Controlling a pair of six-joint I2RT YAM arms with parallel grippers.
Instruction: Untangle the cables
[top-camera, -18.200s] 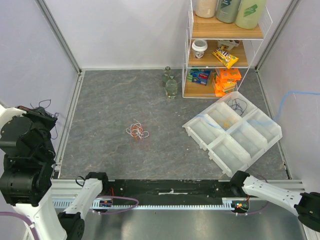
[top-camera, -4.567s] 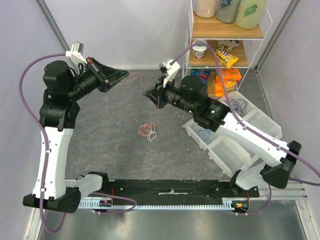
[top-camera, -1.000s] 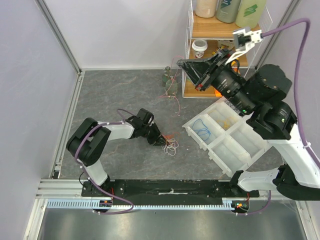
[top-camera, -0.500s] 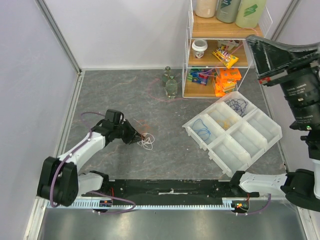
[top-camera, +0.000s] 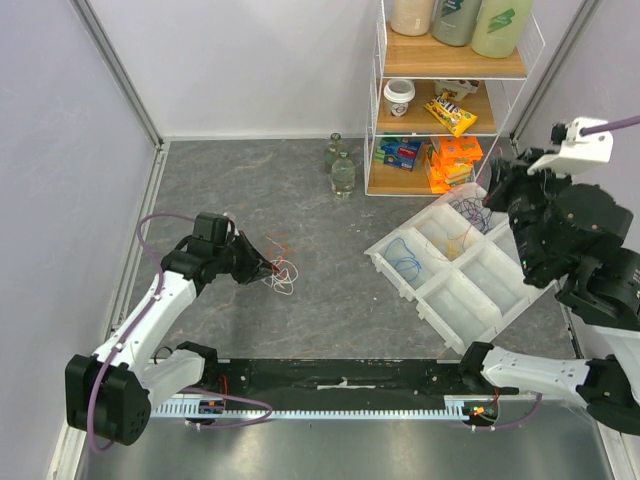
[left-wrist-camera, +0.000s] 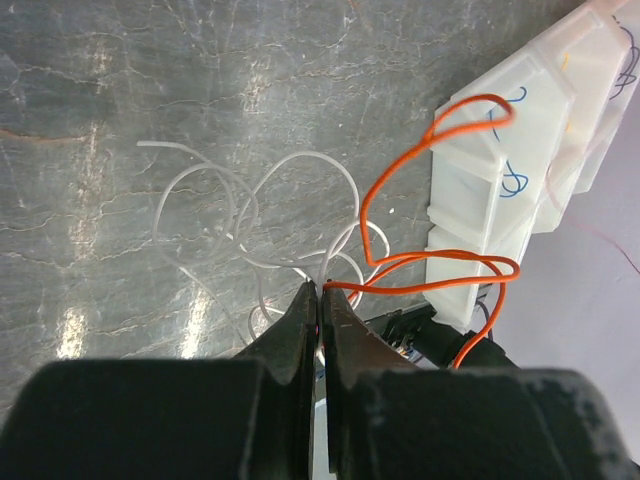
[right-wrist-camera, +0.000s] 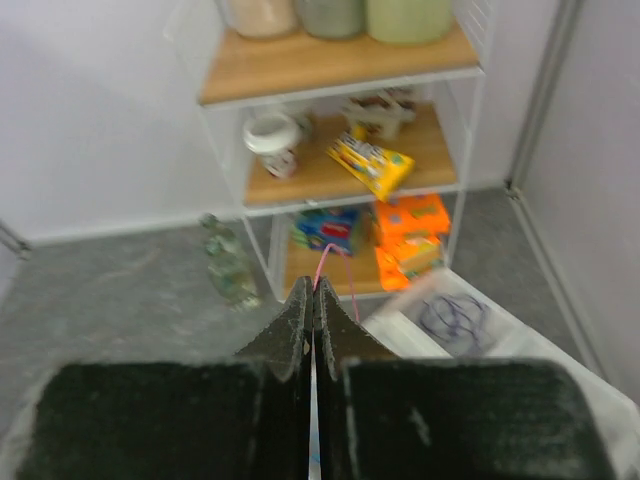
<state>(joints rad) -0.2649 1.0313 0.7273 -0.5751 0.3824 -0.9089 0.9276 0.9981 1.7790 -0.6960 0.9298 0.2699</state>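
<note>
Jaws on the left arm (top-camera: 150, 315) are pressed together low over the grey stone-patterned table (top-camera: 250, 190). They pinch a thin orange cable (left-wrist-camera: 364, 205) at the edge of a small tangle with loose white cable loops (left-wrist-camera: 300, 157) lying on the table. Jaws on the right arm (top-camera: 570, 230), raised high beside the white plastic compartment tray (top-camera: 395, 272), are closed on a thin pink cable (right-wrist-camera: 322, 262). A blue cable (top-camera: 402, 255) and a purple cable (top-camera: 478, 210) lie in separate tray compartments.

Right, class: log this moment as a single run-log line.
left end effector: shut on orange cable beside white cable | right end effector: shut on pink cable, raised | status: untangling not finished
</note>
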